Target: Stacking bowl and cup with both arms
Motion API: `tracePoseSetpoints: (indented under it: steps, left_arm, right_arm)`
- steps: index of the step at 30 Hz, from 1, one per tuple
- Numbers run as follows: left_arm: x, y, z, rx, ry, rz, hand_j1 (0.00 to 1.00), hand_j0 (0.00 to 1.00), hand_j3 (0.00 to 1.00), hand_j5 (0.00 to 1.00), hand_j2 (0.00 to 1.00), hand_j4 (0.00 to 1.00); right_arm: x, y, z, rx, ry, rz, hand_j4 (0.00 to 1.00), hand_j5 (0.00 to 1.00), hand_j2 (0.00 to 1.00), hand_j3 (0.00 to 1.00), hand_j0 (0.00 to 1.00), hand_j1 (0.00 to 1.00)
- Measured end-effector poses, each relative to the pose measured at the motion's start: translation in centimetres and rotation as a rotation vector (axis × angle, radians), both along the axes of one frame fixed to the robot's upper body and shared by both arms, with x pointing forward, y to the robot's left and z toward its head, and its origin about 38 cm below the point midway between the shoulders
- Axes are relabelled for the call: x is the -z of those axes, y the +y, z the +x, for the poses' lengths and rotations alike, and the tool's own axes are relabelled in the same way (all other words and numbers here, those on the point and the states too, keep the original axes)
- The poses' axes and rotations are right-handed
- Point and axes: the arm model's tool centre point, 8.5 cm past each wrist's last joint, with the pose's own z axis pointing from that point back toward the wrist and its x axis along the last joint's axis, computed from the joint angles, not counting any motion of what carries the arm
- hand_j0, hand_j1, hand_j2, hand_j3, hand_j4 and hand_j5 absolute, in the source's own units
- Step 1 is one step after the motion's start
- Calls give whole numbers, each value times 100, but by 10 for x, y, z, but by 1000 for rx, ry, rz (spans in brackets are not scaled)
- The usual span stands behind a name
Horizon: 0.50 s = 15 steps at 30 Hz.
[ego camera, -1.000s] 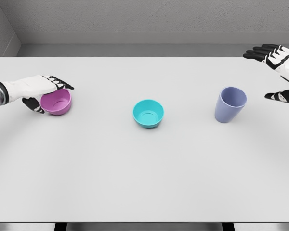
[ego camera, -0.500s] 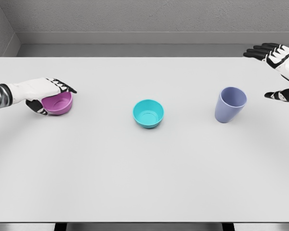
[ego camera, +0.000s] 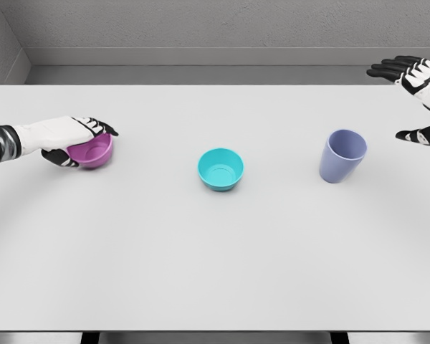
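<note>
Head view: left hand is clenched round the purple bowl near the table's left edge, fingers over the far rim, thumb under the near wall; bowl sits tilted in the grip, and whether its base is clear of the surface cannot be told. Teal bowl stands upright at mid-table, approx. centred between left and right edges, touching nothing. Blue cup stands upright towards the right edge, well apart from the teal bowl. Right hand hovers at the right edge beyond the cup, fingers spread, thumb apart, holding nothing, not touching the cup. Step in hand, as judged: carry the purple bowl to the teal bowl and nest it. Recommended procedure: level the purple bowl before transit, since a tilted rim is likely to catch the teal rim; lift clear of the table, don't slide; centre over the teal bowl, lower straight down, release only once seated. Rt hand should close round the cup's mid-wall w/o nudging it; the tall cup looks easy to tip.
</note>
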Motion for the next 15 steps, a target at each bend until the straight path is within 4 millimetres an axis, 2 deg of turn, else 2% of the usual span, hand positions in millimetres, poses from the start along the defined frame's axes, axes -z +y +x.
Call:
tracePoseSetpoints:
  steps: [7, 12, 15]
  left_arm:
    - [-9, -9, 2, 21, -20, -30, 63, 63, 63, 63, 63, 63]
    - [-26, -28, 7, 63, -61, -66, 63, 63, 63, 63, 63, 63]
    - [-28, -47, 9, 95, -69, -95, 62, 62, 62, 62, 62, 62]
  right_arm:
    - [1, 0, 0, 1, 2, 4, 100, 100, 100, 100, 100, 100]
    - [2, 1, 0, 0, 2, 5, 100, 100, 100, 100, 100, 100]
    - [2, 1, 0, -1, 3, 6, 100, 100, 100, 100, 100, 100]
